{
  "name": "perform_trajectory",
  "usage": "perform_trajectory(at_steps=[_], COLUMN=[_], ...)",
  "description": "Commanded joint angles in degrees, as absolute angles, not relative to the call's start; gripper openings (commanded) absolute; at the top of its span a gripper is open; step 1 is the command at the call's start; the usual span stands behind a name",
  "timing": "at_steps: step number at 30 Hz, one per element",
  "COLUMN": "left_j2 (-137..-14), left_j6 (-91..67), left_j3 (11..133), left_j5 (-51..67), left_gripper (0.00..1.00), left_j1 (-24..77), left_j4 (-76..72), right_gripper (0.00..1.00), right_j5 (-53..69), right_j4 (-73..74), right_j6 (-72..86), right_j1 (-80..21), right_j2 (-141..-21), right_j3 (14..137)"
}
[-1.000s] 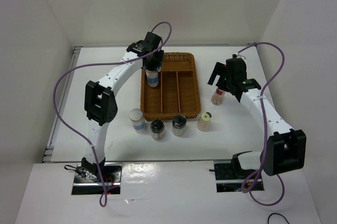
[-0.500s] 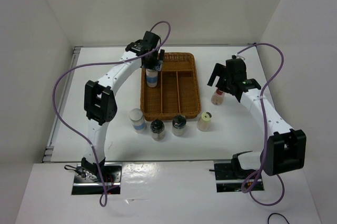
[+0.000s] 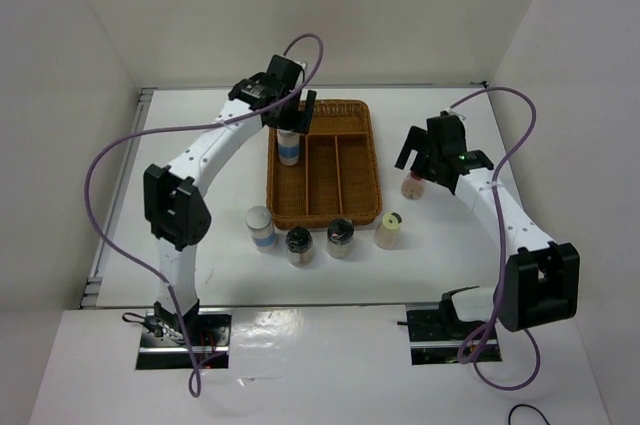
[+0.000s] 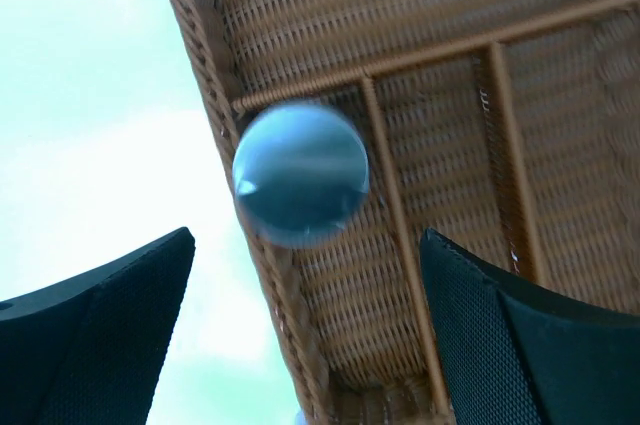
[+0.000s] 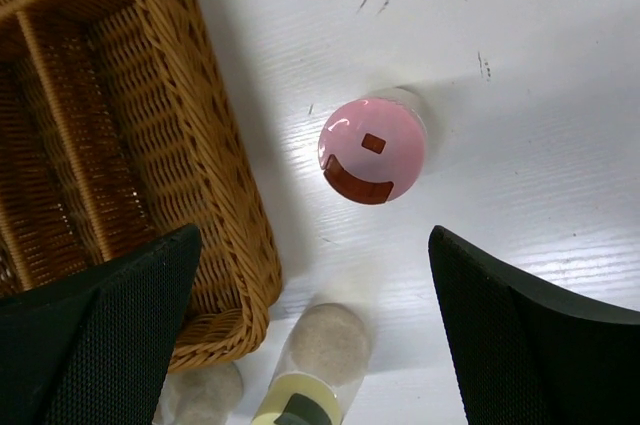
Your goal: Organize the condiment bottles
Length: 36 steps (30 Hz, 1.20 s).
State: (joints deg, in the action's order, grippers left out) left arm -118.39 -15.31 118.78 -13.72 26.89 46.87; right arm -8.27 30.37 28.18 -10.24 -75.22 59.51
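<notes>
light: bright, even | glare: near table [image 3: 320, 323] edge | left wrist: silver-topped bottle [image 4: 300, 188] blurred

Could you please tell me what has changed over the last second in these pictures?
The left gripper has lifted off the white, blue-banded, silver-topped shaker bottle and drawn back, jaws open. The bottle stands free in the left compartment of the brown wicker tray. The left arm's elbow swung outward. Unchanged: the right gripper hovers open over the pink-capped bottle, and the four bottles stand in front of the tray.
</notes>
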Motion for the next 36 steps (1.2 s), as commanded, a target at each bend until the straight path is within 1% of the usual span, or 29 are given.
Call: perform_trajectory(at_steps=[1,7,8,13,19,25,33,36], left_j2=[-106.37,-88.19,-86.50,-78.94,-75.33,-74.18,-72.42,-72.42], left_j6=[-16.70,-21.35,-21.88,-25.92,-26.02,-26.54,-26.54,-27.86], left_j3=[112.81,97.49,93.73,83.86,77.97,76.64,75.41,73.22], left_j5=[-13.54,-10.82,-10.11,-10.11,-7.65,-7.56,-2.38,-2.37], left_gripper=[0.99,0.99,0.99,0.99,0.99,0.99,0.99,0.99], left_j1=[27.77,27.77,27.77,27.77,29.35,29.88,31.64,32.95], left_j4=[46.33,44.21,44.21,46.13,47.72,52.55,54.84,57.03], right_gripper=[0.98,0.98,0.98,0.98,0.98,0.97,0.97,0.97], right_j5=[-9.84,-9.14,-9.14,-8.61,-9.75,-10.89,-11.95,-11.95], right_j4=[31.38,30.32,29.71,29.09,29.09,29.09,29.09,29.09], right_j6=[28.48,27.95,27.43,27.42,26.89,26.89,26.89,26.89], right_j1=[-9.84,-9.84,-9.84,-9.84,-9.84,-9.84,-9.84,-9.84], right_j2=[-76.90,-78.57,-78.57,-81.99,-85.78,-85.78,-86.84,-87.36], right_j3=[58.97,58.45,58.45,58.97,60.21,62.04,63.63,64.15])
